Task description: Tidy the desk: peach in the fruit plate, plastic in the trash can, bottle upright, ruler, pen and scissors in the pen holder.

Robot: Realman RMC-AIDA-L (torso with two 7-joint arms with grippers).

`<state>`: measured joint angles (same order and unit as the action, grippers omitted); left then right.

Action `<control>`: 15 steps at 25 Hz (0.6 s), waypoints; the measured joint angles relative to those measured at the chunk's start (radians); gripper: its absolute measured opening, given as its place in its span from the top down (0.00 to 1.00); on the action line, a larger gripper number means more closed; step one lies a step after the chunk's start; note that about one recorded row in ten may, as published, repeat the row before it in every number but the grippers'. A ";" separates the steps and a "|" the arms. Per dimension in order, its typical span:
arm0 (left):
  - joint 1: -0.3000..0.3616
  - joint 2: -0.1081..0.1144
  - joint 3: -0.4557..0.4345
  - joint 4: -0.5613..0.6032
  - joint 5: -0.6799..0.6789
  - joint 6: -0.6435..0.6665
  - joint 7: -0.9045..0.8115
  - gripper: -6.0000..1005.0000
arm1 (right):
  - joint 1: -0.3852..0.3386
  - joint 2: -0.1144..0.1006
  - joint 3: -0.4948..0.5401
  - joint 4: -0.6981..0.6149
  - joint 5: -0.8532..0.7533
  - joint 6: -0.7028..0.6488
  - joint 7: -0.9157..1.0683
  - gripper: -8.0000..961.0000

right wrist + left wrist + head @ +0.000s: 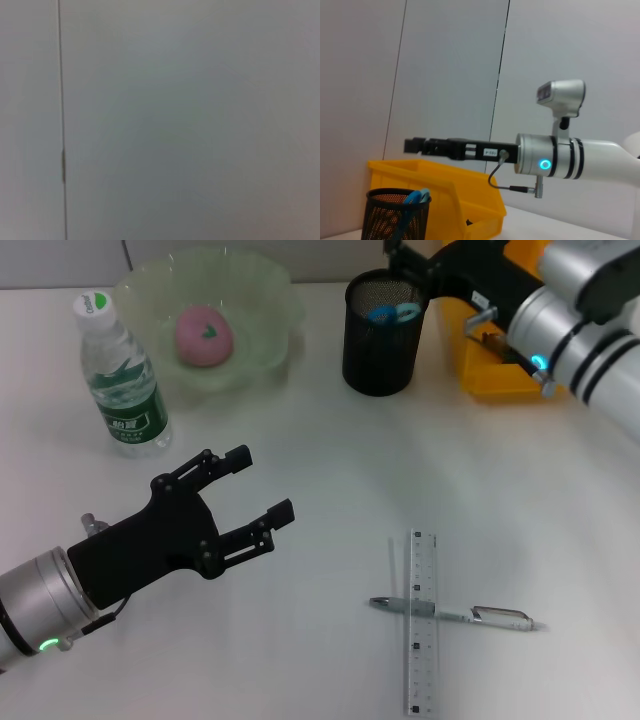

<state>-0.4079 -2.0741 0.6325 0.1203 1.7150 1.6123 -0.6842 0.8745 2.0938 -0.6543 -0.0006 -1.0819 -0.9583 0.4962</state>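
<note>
A pink peach (pixel 204 336) lies in the pale green fruit plate (pixel 270 290) at the back left. Beside the plate the clear bottle (pixel 122 375) with a green label stands upright. Blue-handled scissors (pixel 392 312) sit in the black mesh pen holder (pixel 378 350), also seen from the left wrist (pixel 395 215). A clear ruler (pixel 422 620) lies at the front right with the pen (pixel 455 613) across it. My left gripper (pixel 262 483) is open and empty over the table's left middle. Just above and behind the pen holder is my right gripper (pixel 400 255). Plastic is in view.
A yellow bin (pixel 490 365) stands right of the pen holder, under my right arm (pixel 580 330); the left wrist view shows the bin (pixel 440 190) behind the holder. The right wrist view shows only a grey wall.
</note>
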 joint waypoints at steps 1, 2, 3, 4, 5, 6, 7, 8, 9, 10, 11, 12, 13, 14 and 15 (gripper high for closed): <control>0.000 0.000 0.000 0.000 0.000 0.000 0.000 0.17 | -0.009 0.000 0.005 -0.003 0.000 -0.027 0.001 0.22; 0.000 0.000 0.000 0.000 0.000 0.000 0.000 0.17 | -0.036 -0.001 0.014 -0.015 0.000 -0.110 0.014 0.22; 0.000 0.000 -0.002 0.000 0.000 0.001 0.000 0.17 | -0.036 -0.001 0.014 -0.015 0.000 -0.110 0.014 0.22; 0.000 0.000 -0.002 0.000 0.000 0.001 0.000 0.17 | -0.052 -0.002 0.013 -0.024 0.000 -0.157 0.033 0.22; 0.000 0.000 -0.002 0.000 0.000 0.001 0.000 0.17 | -0.067 -0.004 0.011 -0.035 0.000 -0.200 0.058 0.22; 0.000 0.000 -0.003 0.001 0.000 0.001 0.000 0.17 | -0.084 -0.005 0.007 -0.048 0.000 -0.238 0.087 0.22; 0.000 0.001 -0.001 0.003 0.000 0.001 0.000 0.17 | -0.127 -0.008 -0.006 -0.087 -0.004 -0.317 0.157 0.22; 0.000 0.001 0.000 0.004 0.000 0.001 0.000 0.17 | -0.147 -0.009 -0.016 -0.108 -0.004 -0.354 0.195 0.22; 0.000 0.001 0.000 0.004 0.000 0.001 0.000 0.17 | -0.147 -0.009 -0.016 -0.108 -0.004 -0.354 0.195 0.22; 0.000 0.001 0.001 0.005 0.000 0.001 0.000 0.17 | -0.167 -0.010 -0.027 -0.130 -0.005 -0.386 0.234 0.22; 0.000 0.001 0.001 0.005 0.000 0.001 0.000 0.17 | -0.185 -0.012 -0.040 -0.153 -0.005 -0.412 0.268 0.22; 0.000 0.001 0.001 0.005 0.000 0.001 0.000 0.17 | -0.206 -0.013 -0.060 -0.182 -0.005 -0.439 0.310 0.22; 0.000 0.002 0.002 0.006 0.000 0.002 0.000 0.17 | -0.232 -0.014 -0.089 -0.222 -0.005 -0.463 0.353 0.22; 0.000 0.003 0.002 0.008 0.000 0.002 0.000 0.17 | -0.252 -0.014 -0.114 -0.254 -0.006 -0.477 0.391 0.22; 0.000 0.003 0.002 0.008 0.000 0.001 0.000 0.17 | -0.271 -0.015 -0.143 -0.288 -0.006 -0.489 0.429 0.22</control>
<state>-0.4080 -2.0709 0.6347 0.1283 1.7150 1.6138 -0.6840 0.6033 2.0788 -0.7971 -0.2891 -1.0878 -1.4469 0.9248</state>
